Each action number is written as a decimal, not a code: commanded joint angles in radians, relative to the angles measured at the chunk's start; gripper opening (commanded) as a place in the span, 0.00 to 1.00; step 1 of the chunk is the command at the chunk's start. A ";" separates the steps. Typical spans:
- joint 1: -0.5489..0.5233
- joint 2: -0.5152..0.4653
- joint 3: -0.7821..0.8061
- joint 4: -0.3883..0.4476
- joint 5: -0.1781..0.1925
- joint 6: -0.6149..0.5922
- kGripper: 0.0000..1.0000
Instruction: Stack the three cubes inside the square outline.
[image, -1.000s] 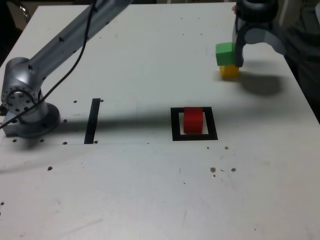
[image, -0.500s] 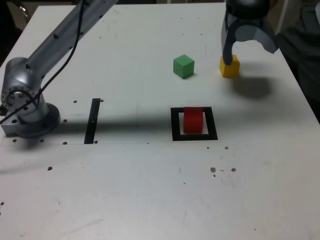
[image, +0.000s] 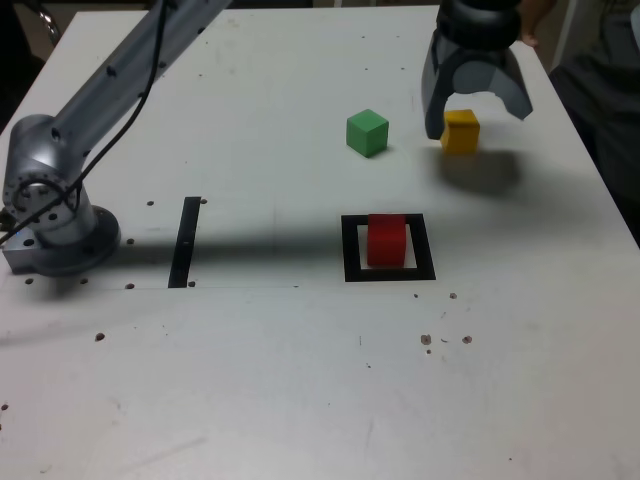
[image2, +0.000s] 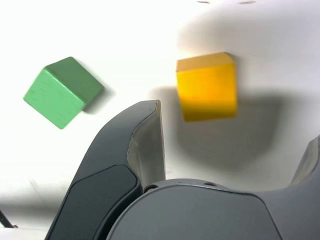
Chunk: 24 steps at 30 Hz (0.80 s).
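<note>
Above the yellow cube your gripper hangs spread and empty, red cube sitting inside the outline and green cube near the yellow, so next lower squarely over the yellow and pinch it.
</note>
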<state>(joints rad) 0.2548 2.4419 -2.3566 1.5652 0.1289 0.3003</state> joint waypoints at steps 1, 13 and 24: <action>0.005 -0.009 0.006 0.009 -0.002 -0.002 1.00; 0.036 0.053 -0.020 0.010 -0.032 -0.003 0.98; 0.044 0.094 -0.049 0.019 -0.036 -0.020 0.90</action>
<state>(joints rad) 0.2973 2.5307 -2.4000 1.5727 0.0935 0.2868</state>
